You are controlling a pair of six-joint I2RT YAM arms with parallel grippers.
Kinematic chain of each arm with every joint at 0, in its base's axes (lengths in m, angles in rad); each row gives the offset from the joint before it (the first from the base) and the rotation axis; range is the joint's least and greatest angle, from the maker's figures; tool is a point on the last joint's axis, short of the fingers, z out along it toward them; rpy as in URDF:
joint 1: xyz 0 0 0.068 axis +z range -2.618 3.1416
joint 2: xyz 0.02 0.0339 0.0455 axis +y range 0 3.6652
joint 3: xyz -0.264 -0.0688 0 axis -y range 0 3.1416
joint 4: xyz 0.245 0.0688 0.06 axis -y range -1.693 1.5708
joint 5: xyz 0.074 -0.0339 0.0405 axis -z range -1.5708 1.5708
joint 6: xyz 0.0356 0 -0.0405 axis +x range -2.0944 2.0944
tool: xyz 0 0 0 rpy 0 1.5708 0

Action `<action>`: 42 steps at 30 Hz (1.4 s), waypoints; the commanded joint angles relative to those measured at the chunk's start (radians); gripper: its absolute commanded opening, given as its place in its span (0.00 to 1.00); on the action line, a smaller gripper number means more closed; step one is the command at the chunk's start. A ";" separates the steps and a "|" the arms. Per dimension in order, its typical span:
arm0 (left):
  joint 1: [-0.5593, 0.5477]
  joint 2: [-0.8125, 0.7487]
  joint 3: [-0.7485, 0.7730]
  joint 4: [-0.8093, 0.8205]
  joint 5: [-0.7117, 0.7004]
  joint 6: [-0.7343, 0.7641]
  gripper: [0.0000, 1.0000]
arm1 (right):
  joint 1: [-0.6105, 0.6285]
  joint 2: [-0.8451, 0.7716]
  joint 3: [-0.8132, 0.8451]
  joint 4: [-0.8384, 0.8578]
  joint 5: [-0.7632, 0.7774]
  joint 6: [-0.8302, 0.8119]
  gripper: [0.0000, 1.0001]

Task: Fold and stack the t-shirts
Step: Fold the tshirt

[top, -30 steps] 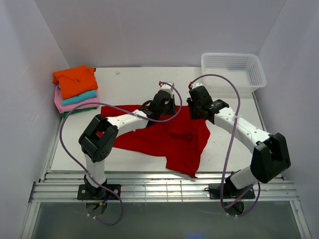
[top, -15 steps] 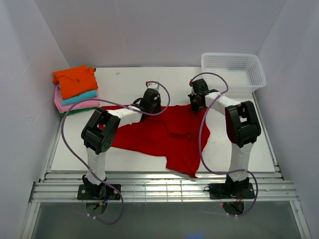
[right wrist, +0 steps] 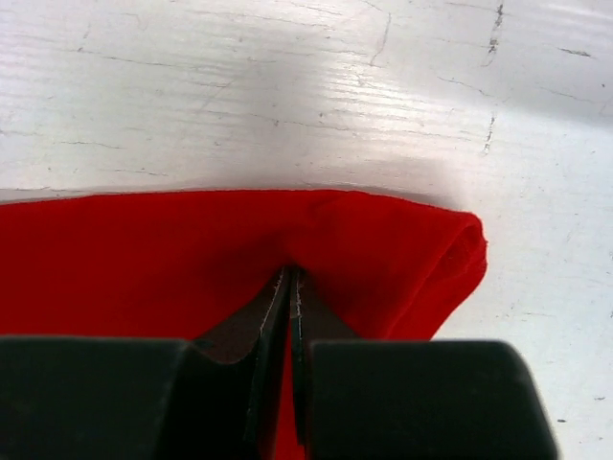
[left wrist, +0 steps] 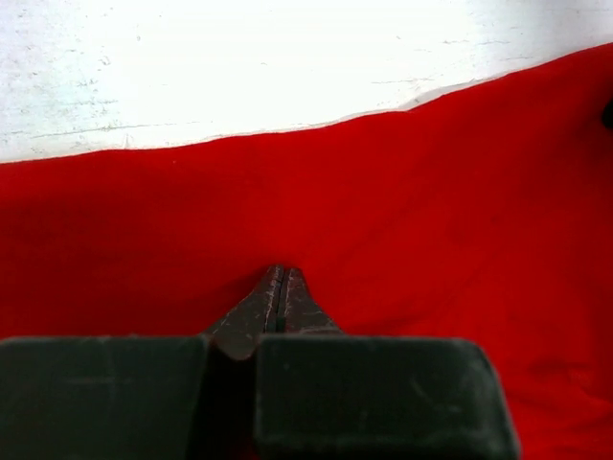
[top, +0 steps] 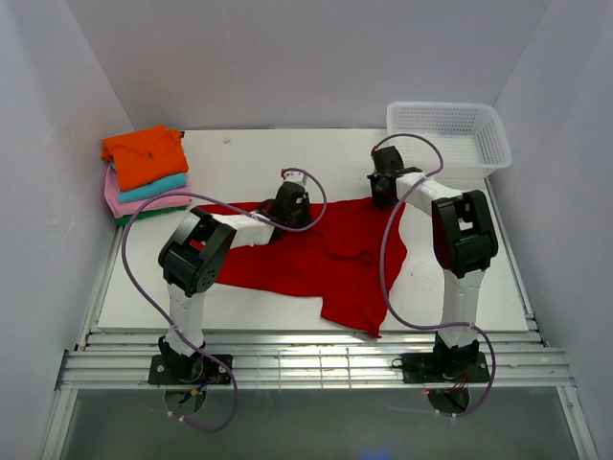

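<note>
I see the bright red cloth t-shirt [top: 330, 259] lying spread mid-way across the white table [top: 249, 158]. My left gripper [left wrist: 281, 275] is clenched on the shirt's far edge, and my right gripper [right wrist: 290, 273] is clenched on its folded far right corner. The stack of folded tees [top: 146, 163], orange on top, sits at the far left, well apart.

The left gripper [left wrist: 281, 280] has slid left along the far edge of the red t-shirt [top: 326, 254]. The right gripper [right wrist: 290, 280] has moved slightly farther and right, its arm folding upright. Between them the far edge now lies straighter.
</note>
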 commanded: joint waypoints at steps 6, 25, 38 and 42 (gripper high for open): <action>-0.005 0.012 0.041 -0.020 0.055 -0.028 0.00 | -0.072 0.030 0.007 -0.087 0.087 0.015 0.09; -0.037 0.036 0.191 -0.041 -0.050 0.015 0.00 | -0.194 -0.075 -0.044 -0.065 0.044 -0.040 0.20; 0.107 -0.445 0.049 -0.155 -0.360 0.159 0.05 | -0.101 -0.416 -0.073 0.087 -0.320 -0.094 0.41; 0.251 -0.458 -0.028 -0.236 -0.255 0.103 0.41 | -0.055 -0.349 0.004 0.082 -0.500 -0.074 0.47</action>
